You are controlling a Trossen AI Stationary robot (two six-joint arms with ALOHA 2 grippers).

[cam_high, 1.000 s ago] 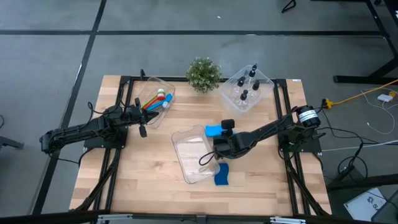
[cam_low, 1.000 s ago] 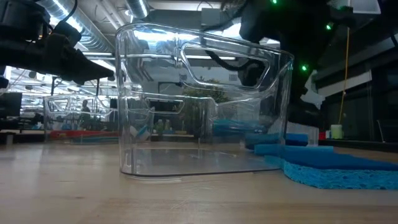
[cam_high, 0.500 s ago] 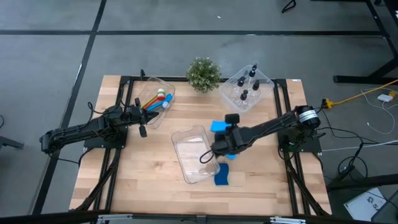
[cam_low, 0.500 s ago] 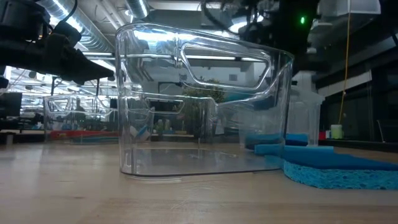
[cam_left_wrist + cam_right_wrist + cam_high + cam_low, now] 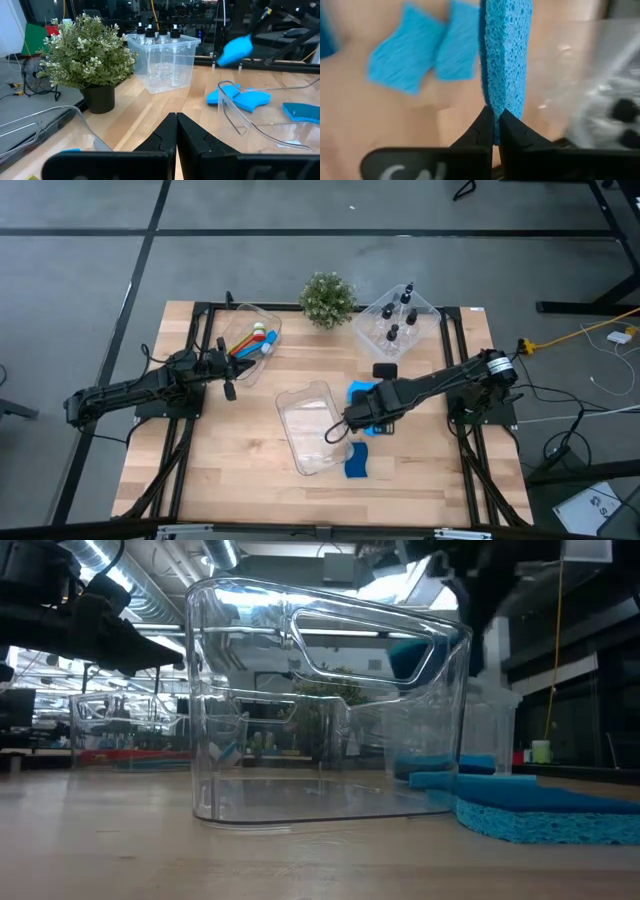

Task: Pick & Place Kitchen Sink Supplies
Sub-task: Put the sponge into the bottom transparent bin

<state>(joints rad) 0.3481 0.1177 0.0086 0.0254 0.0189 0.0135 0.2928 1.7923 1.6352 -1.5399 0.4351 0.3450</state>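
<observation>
Wooden table [image 5: 230, 470] bearing bins; right gripper [image 5: 358, 416] hanging beside central clear bin [image 5: 312, 428]. Low view: blue sponge piece [image 5: 408, 658] riding just below bin rim. Right wrist: fingers [image 5: 481, 131] pinching sponge edge tight. Left gripper [image 5: 176, 131] closed, holding nothing, waiting near brush bin [image 5: 247, 340].

Even overhead light fell softly on the table [image 5: 240, 470] with faint shadows, ceiling lamps glared through the clear bin [image 5: 320, 710] in the low view, and the right wrist view's background was motion-blurred.
</observation>
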